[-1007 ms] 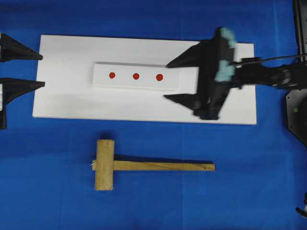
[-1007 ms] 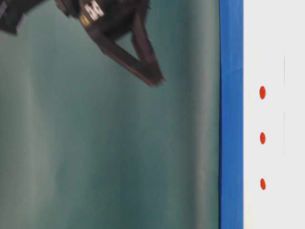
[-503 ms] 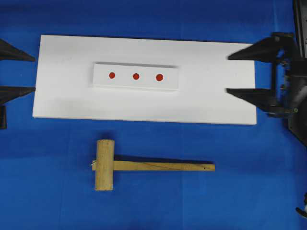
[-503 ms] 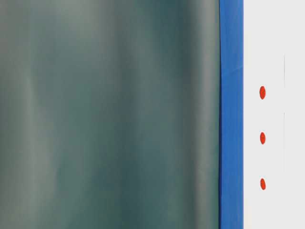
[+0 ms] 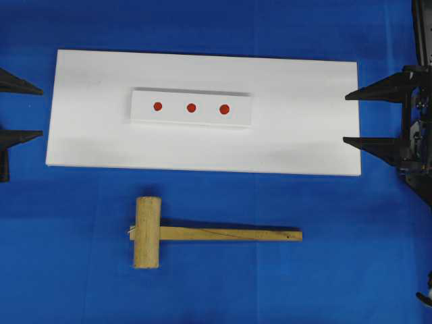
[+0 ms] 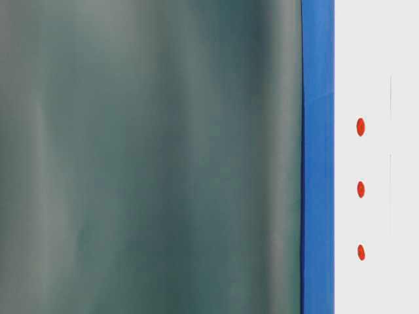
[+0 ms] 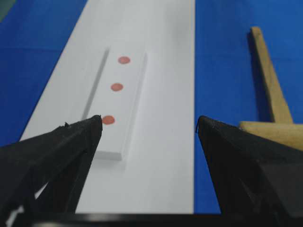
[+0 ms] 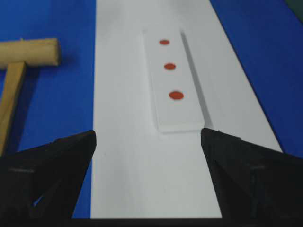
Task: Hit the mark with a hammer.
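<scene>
The wooden hammer [image 5: 202, 233] lies flat on the blue mat in front of the white board, head to the left and handle to the right. It also shows in the left wrist view [image 7: 270, 80] and the right wrist view [image 8: 28, 52]. Three red marks sit in a row on a small white block [image 5: 191, 107], at the left [image 5: 157, 106], middle [image 5: 191, 107] and right [image 5: 225, 109]. My left gripper [image 5: 37, 112] is open and empty at the board's left end. My right gripper [image 5: 345, 119] is open and empty at the board's right end.
The block rests on a large white board [image 5: 304, 142] on a blue mat [image 5: 337, 270]. The table-level view shows only the marks [image 6: 361, 190], the board's edge and a grey-green backdrop [image 6: 150, 157]. The right arm's base [image 5: 418, 155] stands at the far right.
My right gripper has pulled back from above the board's right part to its right end. My left gripper has drawn back slightly to the left. The hammer has not moved.
</scene>
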Controlling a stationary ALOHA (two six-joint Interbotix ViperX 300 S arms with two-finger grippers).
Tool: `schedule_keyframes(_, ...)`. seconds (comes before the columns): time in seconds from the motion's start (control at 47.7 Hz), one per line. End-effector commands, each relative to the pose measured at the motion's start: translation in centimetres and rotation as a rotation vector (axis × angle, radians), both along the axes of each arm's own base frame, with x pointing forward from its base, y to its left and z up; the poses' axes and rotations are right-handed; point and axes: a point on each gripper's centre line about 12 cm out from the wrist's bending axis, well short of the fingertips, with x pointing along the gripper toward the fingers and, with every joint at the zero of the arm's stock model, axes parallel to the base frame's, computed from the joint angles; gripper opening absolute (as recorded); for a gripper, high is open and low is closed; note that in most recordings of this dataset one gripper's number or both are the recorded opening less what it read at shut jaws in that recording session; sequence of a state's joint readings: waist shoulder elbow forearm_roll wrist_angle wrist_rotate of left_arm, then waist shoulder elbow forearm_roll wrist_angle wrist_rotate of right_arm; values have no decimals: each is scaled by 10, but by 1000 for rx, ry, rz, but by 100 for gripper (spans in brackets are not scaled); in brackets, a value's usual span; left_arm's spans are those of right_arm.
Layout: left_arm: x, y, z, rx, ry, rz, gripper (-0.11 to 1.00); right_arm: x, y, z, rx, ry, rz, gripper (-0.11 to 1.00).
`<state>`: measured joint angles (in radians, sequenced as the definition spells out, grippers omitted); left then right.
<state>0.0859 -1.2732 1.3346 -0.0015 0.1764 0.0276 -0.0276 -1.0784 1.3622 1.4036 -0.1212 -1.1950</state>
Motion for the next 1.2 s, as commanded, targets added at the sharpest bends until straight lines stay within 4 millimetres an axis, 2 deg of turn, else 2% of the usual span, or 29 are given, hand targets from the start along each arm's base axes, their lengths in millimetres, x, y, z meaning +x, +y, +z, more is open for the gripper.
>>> schedule_keyframes(0.0,2,-2,5,3,-15,-14,78,0,-1,0,-3,3,-4,82)
schedule_keyframes(0.336,2,-6,5,1,-15,-45,77,-3,0,-10,1,25,0,81)
schedule_keyframes(1.174,2,-9,5,1,-14,-60,77,-6,1,-8,2,1,4,81)
